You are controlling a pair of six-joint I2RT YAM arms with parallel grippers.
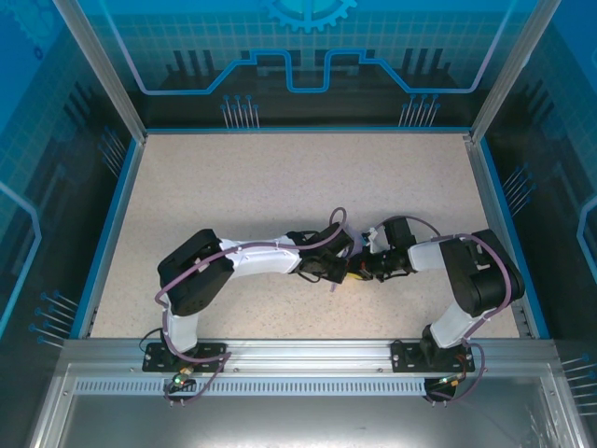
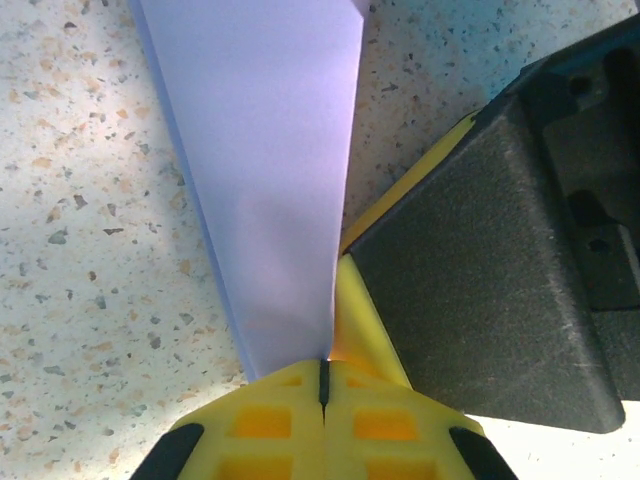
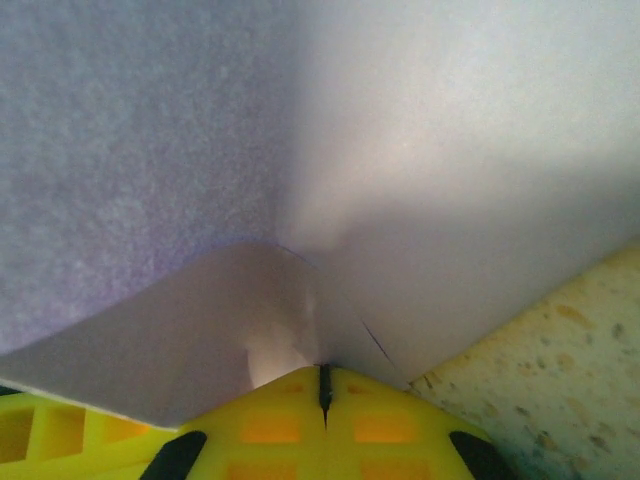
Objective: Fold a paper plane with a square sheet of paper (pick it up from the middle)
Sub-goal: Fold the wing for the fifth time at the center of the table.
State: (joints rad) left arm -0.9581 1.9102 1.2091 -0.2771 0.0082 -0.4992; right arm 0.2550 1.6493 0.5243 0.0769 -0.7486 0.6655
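A shared pinch.
Left tool (image 2: 323, 375) and right tool (image 3: 324, 385) each clamped tight on the folded lavender paper (image 2: 265, 180).

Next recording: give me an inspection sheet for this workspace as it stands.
Surface: speckled beige table, flat.
Job's things: lavender paper, folded into a narrow wedge, gripped from both sides.
Clutter: nothing seen.
End effectors: left end effector shut on the paper's narrow end; right end effector shut on the paper; the two meet close together mid-table.
Cables: purple cables loop along both arms.
Surroundings: blue printed walls on three sides; metal rail at the near edge.
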